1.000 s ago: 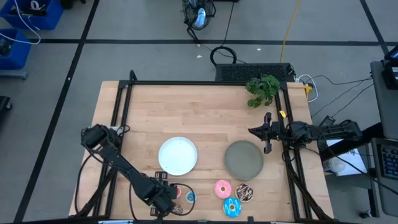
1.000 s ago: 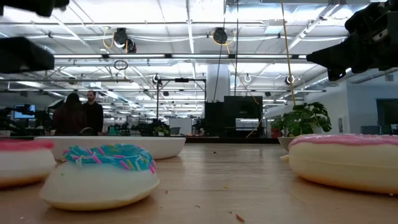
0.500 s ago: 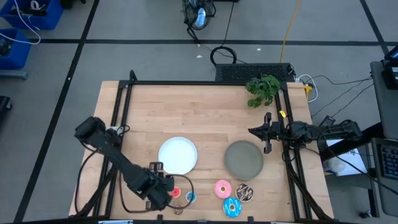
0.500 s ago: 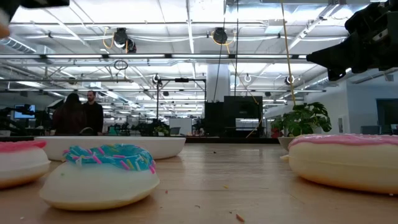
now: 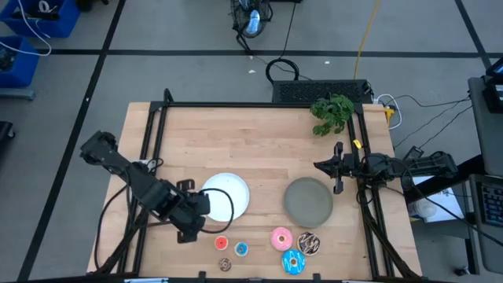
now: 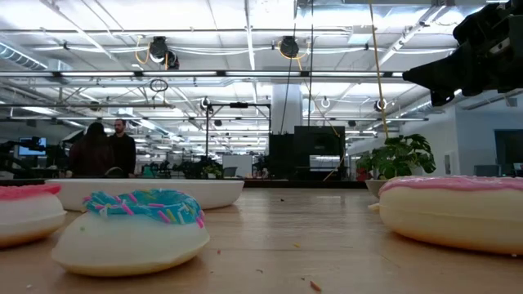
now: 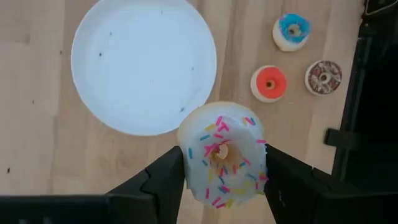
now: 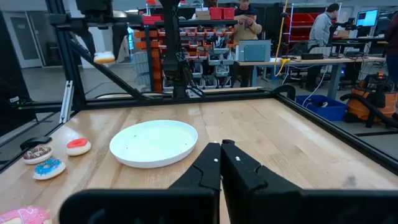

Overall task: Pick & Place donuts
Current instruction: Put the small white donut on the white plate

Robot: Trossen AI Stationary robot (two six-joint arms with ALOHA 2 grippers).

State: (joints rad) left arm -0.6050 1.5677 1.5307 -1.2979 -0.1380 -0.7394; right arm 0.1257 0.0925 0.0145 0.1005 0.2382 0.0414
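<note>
Above the wooden table (image 7: pixel 37 155), left claw (image 7: pixel 222 177) grips a whitish sprinkled donut (image 7: pixel 222 152).

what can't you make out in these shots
- High view: the whitish sprinkled donut held in the left hand is hidden beneath that hand.
- Low view: the pink donut is cut by the right edge.
- Right wrist view: the grey plate lies outside the frame.

There were seven donuts. Four were small: red donut (image 5: pixel 221 244), small blue donut (image 5: pixel 241 249), brown donut (image 5: pixel 225 265), whitish donut (image 7: pixel 222 152). Three were larger: pink donut (image 5: pixel 281 238), large blue donut (image 5: pixel 293 262), chocolate donut (image 5: pixel 308 244). There were two plates: white plate (image 5: pixel 233 192), grey plate (image 5: pixel 308 200). One plant (image 5: pixel 332 112).
</note>
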